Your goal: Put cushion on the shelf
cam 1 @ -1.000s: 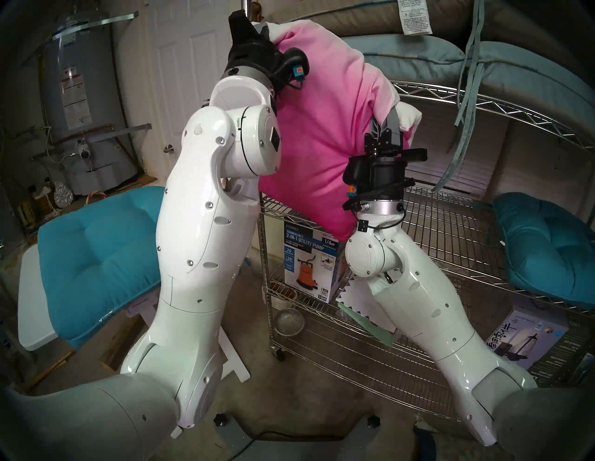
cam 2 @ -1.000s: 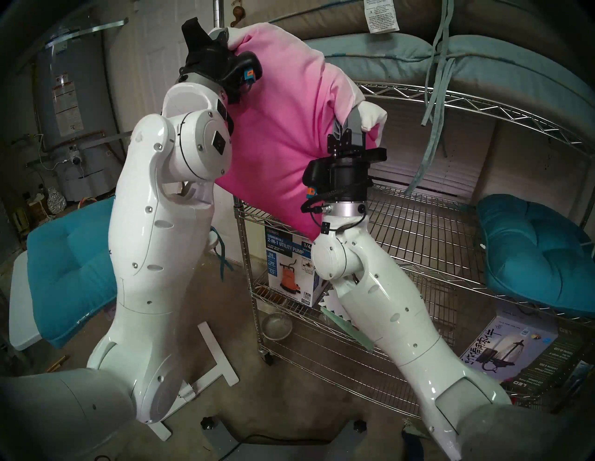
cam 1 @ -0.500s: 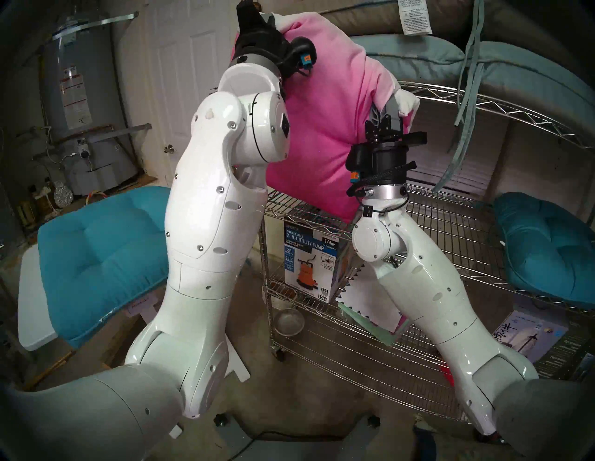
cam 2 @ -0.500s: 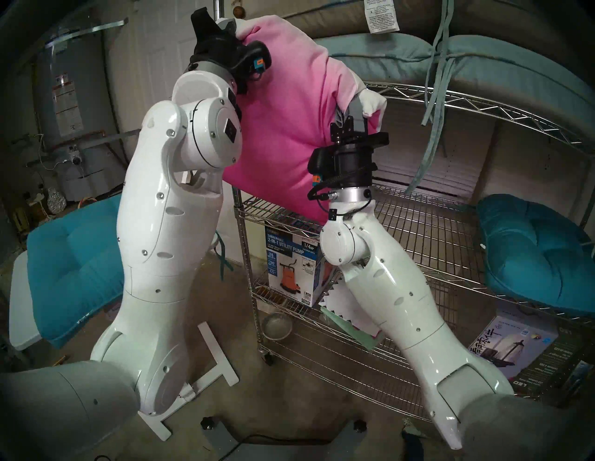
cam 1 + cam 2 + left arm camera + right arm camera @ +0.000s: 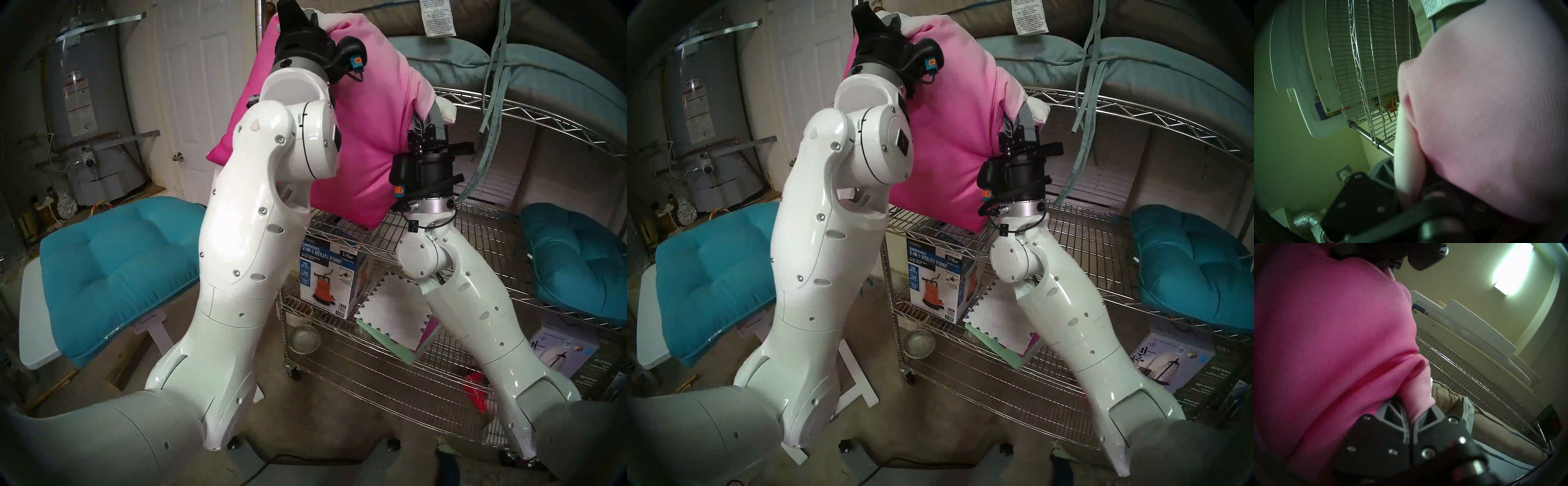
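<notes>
Pink-backed, plump fabric cushion [image 5: 366, 135] hangs in the air between your arms, above the chrome wire shelf [image 5: 475, 237]. Your left gripper [image 5: 314, 17] pinches its upper white corner; your right gripper [image 5: 432, 117] is clamped on the far corner. Both pinches look thin, so a tug could slip one. Its low corner may snag the grid tier.

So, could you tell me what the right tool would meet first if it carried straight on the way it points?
Beyond the cushion corner it grips, probably the shelf tier above it, though depth is unclear.
</notes>
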